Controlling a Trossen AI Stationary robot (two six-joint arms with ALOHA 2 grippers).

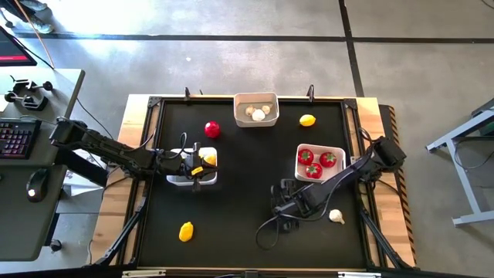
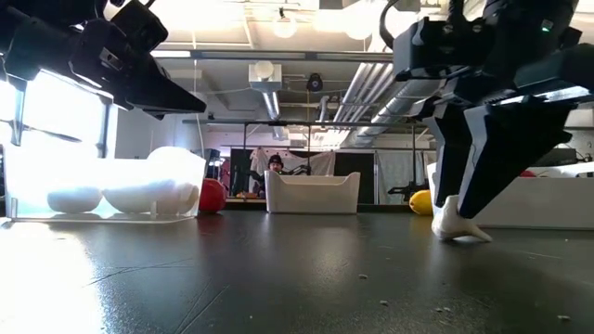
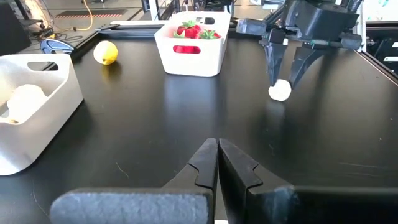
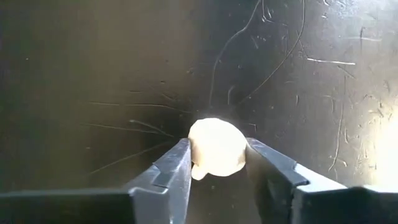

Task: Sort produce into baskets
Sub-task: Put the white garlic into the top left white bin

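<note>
Nearest the lens, in the right wrist view, a white garlic bulb point(image 4: 214, 148) is seen on the black mat between the right gripper's point(image 4: 216, 163) two fingers, which are closed in against both its sides; the bulb rests on the mat in the table's front half, a little right of centre. Open mat is left around it on all sides.

The tomato basket point(image 1: 319, 162) is found just behind this gripper, three red tomatoes inside. A garlic basket point(image 1: 255, 109) is set at the far edge, centre. A loose lemon point(image 1: 307, 120) lies near the far right, a loose tomato point(image 1: 211, 129) left of centre, another lemon point(image 1: 186, 231) near the front left.

The left gripper point(image 1: 197, 171) is held fully closed over the lemon basket point(image 1: 185, 180) at the left, with nothing seen between its fingers. The wide middle of the mat is left free.
</note>
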